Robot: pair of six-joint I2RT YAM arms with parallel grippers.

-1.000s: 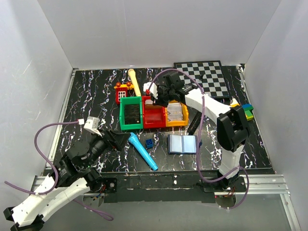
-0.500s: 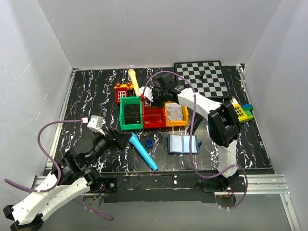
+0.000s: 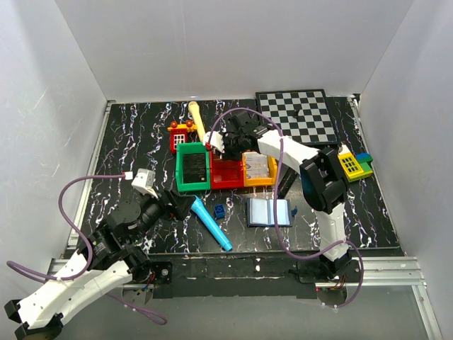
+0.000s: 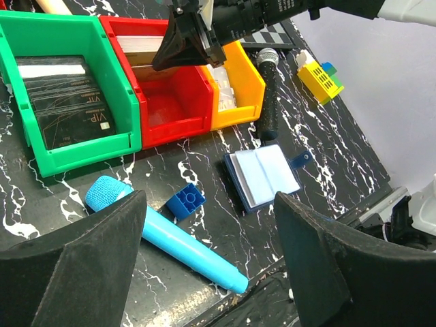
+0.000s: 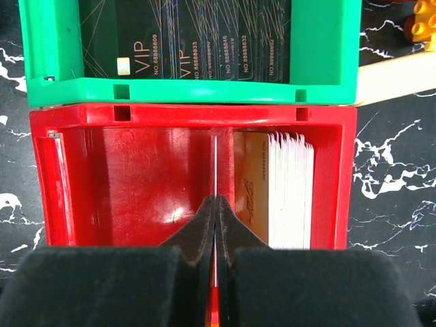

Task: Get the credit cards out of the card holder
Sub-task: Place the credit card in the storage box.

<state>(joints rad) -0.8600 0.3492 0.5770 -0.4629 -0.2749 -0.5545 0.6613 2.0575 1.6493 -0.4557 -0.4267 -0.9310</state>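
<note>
Apparently the right pincer (image 5: 215, 204), closed tight on a thin card (image 5: 214, 163), hung above the red bin (image 5: 191, 112). I judged that it needed to open next. The left pincer (image 4: 208, 228) gaped wide, empty.

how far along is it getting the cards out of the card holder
Looks well along. Done: the card holder lies open on the table, and cards sit in the green bin and red bin. In hand: the right gripper is shut on a thin card, edge-on, above the red bin. Left: drop it; whether the holder's pockets hold more is unclear. The left gripper is open, holding nothing.
</note>
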